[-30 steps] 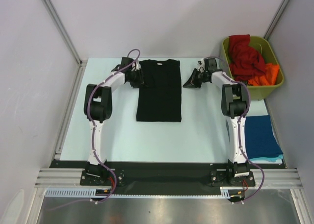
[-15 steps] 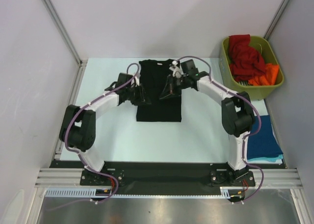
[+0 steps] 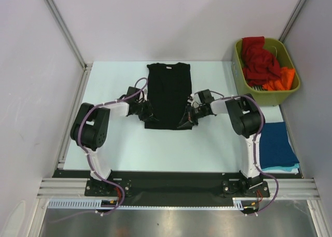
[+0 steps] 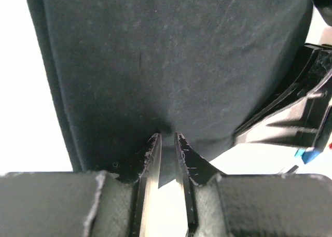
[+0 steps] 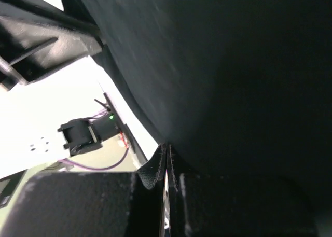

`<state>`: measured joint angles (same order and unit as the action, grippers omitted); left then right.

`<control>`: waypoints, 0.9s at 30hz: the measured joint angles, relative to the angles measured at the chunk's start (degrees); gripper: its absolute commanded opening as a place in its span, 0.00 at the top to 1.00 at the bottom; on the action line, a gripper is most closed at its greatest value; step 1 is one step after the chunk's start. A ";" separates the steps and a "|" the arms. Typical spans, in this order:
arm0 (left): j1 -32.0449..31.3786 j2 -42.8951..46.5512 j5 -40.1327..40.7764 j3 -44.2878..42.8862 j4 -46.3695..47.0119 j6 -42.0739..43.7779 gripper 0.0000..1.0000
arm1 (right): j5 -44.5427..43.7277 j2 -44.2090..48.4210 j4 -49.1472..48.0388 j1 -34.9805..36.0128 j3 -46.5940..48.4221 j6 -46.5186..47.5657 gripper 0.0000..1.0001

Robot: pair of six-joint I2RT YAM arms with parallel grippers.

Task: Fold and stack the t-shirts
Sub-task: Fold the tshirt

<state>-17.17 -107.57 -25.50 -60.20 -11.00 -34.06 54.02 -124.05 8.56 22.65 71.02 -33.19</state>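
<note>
Black t-shirt (image 3: pixel 167 92): flat at mid-table (image 3: pixel 119 143), collar far, hem near. Left gripper (image 3: pixel 147 114) is slightly open over its near-left part; right gripper (image 3: pixel 185 122) is shut and empty over the near-right part. Red t-shirt (image 3: pixel 259 58) and orange t-shirt (image 3: pixel 282 79) lie in the green bin (image 3: pixel 290 95); a dark blue t-shirt (image 3: pixel 277 143) lies folded at the near right.

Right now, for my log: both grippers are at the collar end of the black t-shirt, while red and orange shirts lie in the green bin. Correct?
Not the collar end. The top external view shows the left gripper and right gripper at the hem end of the black t-shirt. The red shirt and orange shirt do lie in the green bin.
</note>
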 measured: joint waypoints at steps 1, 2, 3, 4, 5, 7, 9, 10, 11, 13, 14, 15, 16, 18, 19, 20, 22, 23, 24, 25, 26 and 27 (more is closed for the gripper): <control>0.02 0.33 0.00 0.66 0.70 0.00 0.77 | 1.36 0.35 -0.68 -1.11 -1.55 -0.11 0.99; 0.04 0.74 0.00 1.51 1.62 0.02 0.77 | 1.53 1.27 -1.20 -2.25 -3.10 0.24 0.99; 0.07 1.29 0.02 2.40 2.38 0.04 0.77 | 1.42 2.54 -1.68 -3.39 -4.85 0.79 0.99; 0.07 2.03 0.09 3.41 3.04 0.17 0.75 | 1.03 3.96 -1.77 -4.37 -6.75 1.29 0.99; 0.07 2.67 0.26 4.13 3.15 0.33 0.73 | 0.39 5.33 -1.68 -5.44 -8.70 1.88 0.99; 0.09 4.50 0.70 6.01 3.06 1.03 0.64 | -0.37 7.72 -0.24 -7.61 -11.69 3.43 0.99; 0.09 7.37 1.36 8.13 2.45 1.95 0.59 | -2.36 10.43 3.06 -9.49 -13.38 5.84 0.98; 0.09 9.18 1.81 9.31 1.38 2.71 0.57 | -4.17 11.78 4.92 -10.14 -13.68 7.15 0.97; 0.09 10.78 1.92 10.23 0.35 3.26 0.57 | -5.49 12.92 6.25 -10.49 -13.88 8.02 0.96; 0.11 14.47 2.56 12.02 -2.56 4.28 0.57 | -8.39 16.41 9.55 -10.64 -14.12 9.25 0.82; 0.22 16.17 2.93 12.48 -3.89 4.59 0.57 | -9.68 18.25 10.69 -10.47 -14.19 9.03 0.76; 0.24 17.99 3.48 12.85 -5.20 4.52 0.56 | -11.06 20.52 11.28 -10.34 -14.45 8.57 0.70; 0.33 20.22 4.22 13.42 -6.08 4.31 0.52 | -12.07 22.95 11.23 -10.21 -14.86 7.34 0.61; 0.76 25.79 5.77 15.61 -6.27 2.99 0.46 | -14.21 27.82 9.66 -9.51 -16.87 3.61 0.51; 1.07 29.33 6.43 17.38 -5.95 1.62 0.42 | -15.61 30.47 8.07 -9.05 -18.53 0.72 0.45; 1.27 33.11 7.13 19.41 -5.16 -0.11 0.40 | -17.18 32.89 5.92 -8.33 -20.50 -2.56 0.44; 1.51 39.21 7.34 23.54 -2.64 -5.16 0.37 | -20.48 36.54 0.63 -5.86 -25.18 -9.60 0.40; 1.60 40.68 7.26 25.27 -0.79 -7.19 0.36 | -22.12 37.51 -2.21 -4.63 -27.32 -12.79 0.39; 1.68 41.46 6.97 27.26 1.44 -10.01 0.36 | -24.26 38.32 -5.29 -2.97 -29.99 -16.76 0.38; 1.73 41.31 6.51 29.29 3.82 -12.98 0.35 | -26.40 38.69 -8.28 -1.42 -32.52 -20.39 0.39; 1.86 40.57 6.01 31.56 6.56 -15.78 0.35 | -28.24 38.66 -10.62 0.15 -34.45 -23.34 0.40; 1.99 39.74 5.70 33.90 8.90 -18.67 0.34 | -30.51 38.38 -13.31 1.95 -36.46 -26.93 0.42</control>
<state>-15.18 -67.83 -19.79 -26.30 -2.11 -52.73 23.51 -85.67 -4.75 24.60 34.57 -60.12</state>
